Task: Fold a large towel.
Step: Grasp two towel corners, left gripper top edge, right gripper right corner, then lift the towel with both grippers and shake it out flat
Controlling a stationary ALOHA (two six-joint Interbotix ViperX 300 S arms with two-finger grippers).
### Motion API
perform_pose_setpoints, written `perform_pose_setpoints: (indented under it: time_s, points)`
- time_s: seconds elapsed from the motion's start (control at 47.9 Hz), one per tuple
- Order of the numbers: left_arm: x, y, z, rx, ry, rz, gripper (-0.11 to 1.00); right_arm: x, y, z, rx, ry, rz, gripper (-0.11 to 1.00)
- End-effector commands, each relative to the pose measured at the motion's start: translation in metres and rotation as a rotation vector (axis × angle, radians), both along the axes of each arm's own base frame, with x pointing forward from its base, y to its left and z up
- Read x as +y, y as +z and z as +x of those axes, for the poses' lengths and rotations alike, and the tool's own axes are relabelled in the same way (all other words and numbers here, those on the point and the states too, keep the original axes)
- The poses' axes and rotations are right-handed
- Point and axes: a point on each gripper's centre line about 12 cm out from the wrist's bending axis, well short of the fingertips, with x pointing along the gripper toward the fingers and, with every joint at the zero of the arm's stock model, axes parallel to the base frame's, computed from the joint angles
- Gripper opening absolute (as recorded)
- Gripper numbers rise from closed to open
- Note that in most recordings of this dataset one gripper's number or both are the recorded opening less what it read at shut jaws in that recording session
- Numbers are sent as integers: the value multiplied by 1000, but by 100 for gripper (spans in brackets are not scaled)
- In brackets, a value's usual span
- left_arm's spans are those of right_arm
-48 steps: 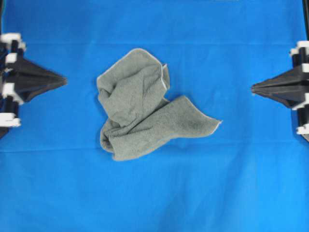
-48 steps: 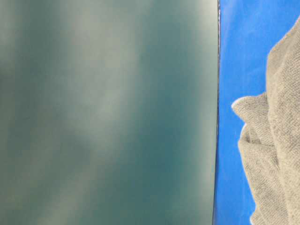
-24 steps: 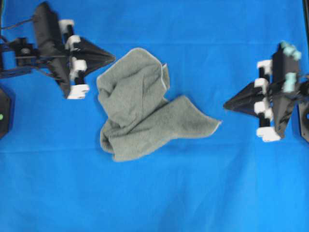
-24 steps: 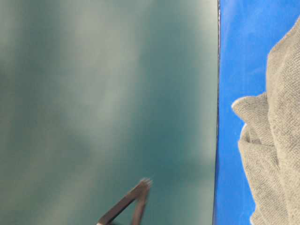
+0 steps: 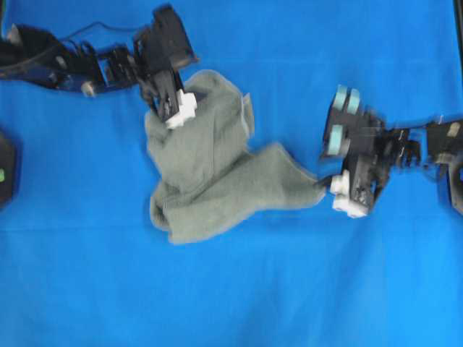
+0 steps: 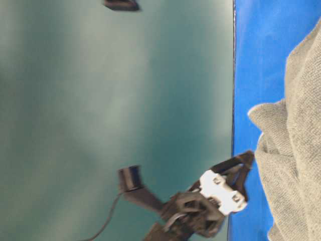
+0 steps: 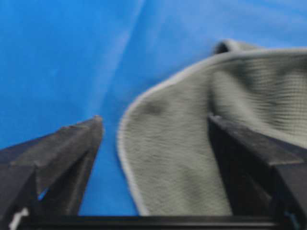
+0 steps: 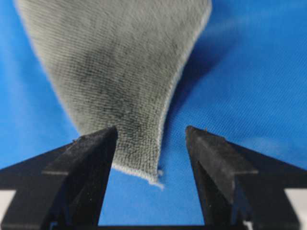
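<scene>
Blue-sheeted counter [image 5: 289, 289]: crumpled grey-green terry towel [image 5: 210, 173] lies mid-counter, no fold made yet. Left gripper [image 7: 153, 129], fingers apart, straddles its far hemmed edge; right gripper [image 8: 151, 134], fingers apart, brackets the right-hand corner. Nothing gripped; spreading and folding remain.

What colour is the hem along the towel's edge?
Pale whitish-grey on the grey-green towel; clearest in the right wrist view.

Overhead straight down; table-level close, turned sideways; both wrist views close, sharing the towel [image 5: 210, 166].
</scene>
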Motion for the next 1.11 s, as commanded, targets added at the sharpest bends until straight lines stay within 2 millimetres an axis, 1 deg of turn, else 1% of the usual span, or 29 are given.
perform_pose_setpoints:
  time_s: [0.0,0.209,0.271,0.355,0.397,0.459,0.48,0.501,0.584,0.647,0.668,0.689,0.71,0.772,0.856,0.939,1.085]
  points:
    - [9,-2,7,-27,11,15,84,0,-4,10,9,-13,10,61]
    - [18,-30,10,15,28,-1,83,1,-29,17,85,-26,22,61]
    - [17,-34,11,27,27,-7,81,0,-37,19,108,-26,22,61]
    - [17,-36,10,38,26,-12,78,0,-42,20,124,-24,21,60]
    - [17,-37,10,47,26,-15,73,0,-43,20,128,-23,20,59]
    - [16,-38,9,63,24,-20,58,0,-43,21,130,-22,19,54]
    - [15,-38,9,66,23,-21,53,0,-44,20,131,-22,19,50]
    - [15,-38,9,71,21,-22,45,0,-43,20,130,-23,19,44]
    - [14,-39,8,92,17,-29,23,0,-43,20,133,-24,20,21]
    - [14,-39,8,111,13,-33,9,0,-41,20,130,-26,21,5]
    - [15,-38,8,117,11,-31,6,0,-39,20,128,-26,21,3]
    - [14,-37,8,123,6,-29,3,0,-38,20,125,-26,21,3]
    - [14,-35,9,128,4,-29,2,0,-35,20,121,-24,20,3]
    - [15,-26,8,136,-5,-20,2,0,-27,19,107,-23,19,3]
    - [16,3,9,117,-17,4,2,0,-9,17,78,-23,19,3]
    - [16,39,6,90,-30,40,2,-1,16,11,44,-24,15,3]
    - [16,114,-9,17,-41,117,2,-10,62,-6,11,-45,-5,3]
